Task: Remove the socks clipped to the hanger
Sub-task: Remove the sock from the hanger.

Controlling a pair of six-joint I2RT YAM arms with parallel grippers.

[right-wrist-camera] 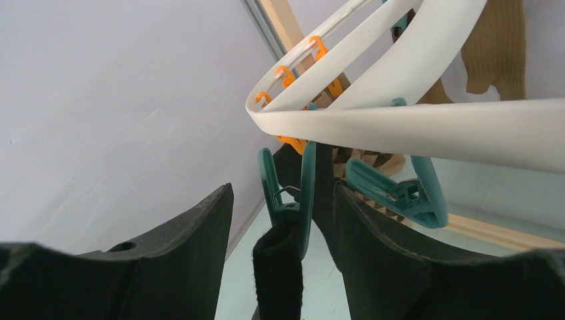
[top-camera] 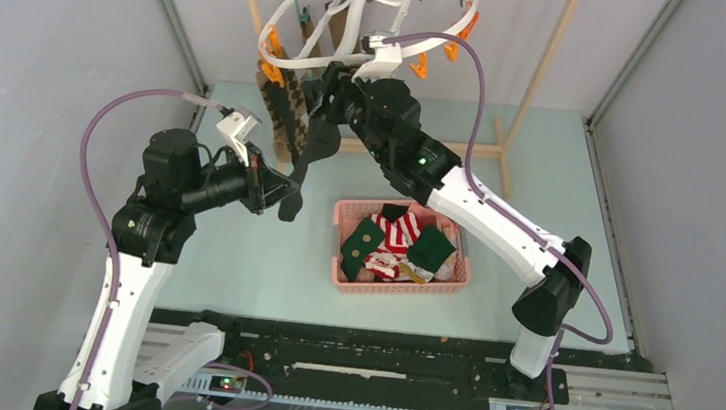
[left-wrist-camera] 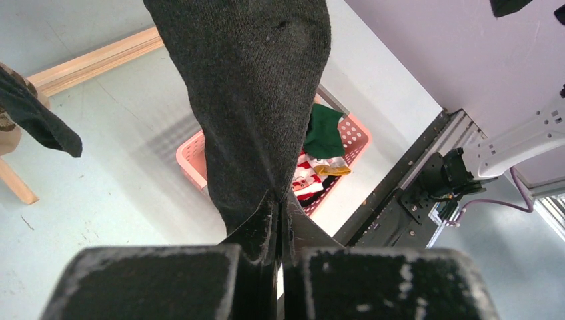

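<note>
The white hanger [top-camera: 304,62] hangs at the top, tilted, with teal and orange clothespins. A black sock [top-camera: 316,145] runs from it down to my left gripper [top-camera: 285,195], which is shut on the sock's lower end. In the left wrist view the black sock [left-wrist-camera: 260,100] is pinched between the closed fingertips of that gripper [left-wrist-camera: 280,208]. My right gripper [top-camera: 329,81] is up under the hanger [right-wrist-camera: 400,127]. It is open [right-wrist-camera: 283,193], its fingers on either side of a teal clothespin [right-wrist-camera: 290,190] that clamps the black sock's top [right-wrist-camera: 280,267]. An argyle sock [top-camera: 286,107] and a tan sock [right-wrist-camera: 496,53] stay clipped.
A pink basket [top-camera: 399,287] on the table holds several socks: dark green, red-and-white striped and others. It also shows behind the black sock in the left wrist view. A light wooden rack frame [top-camera: 544,62] carries the hanger. Grey walls stand on both sides.
</note>
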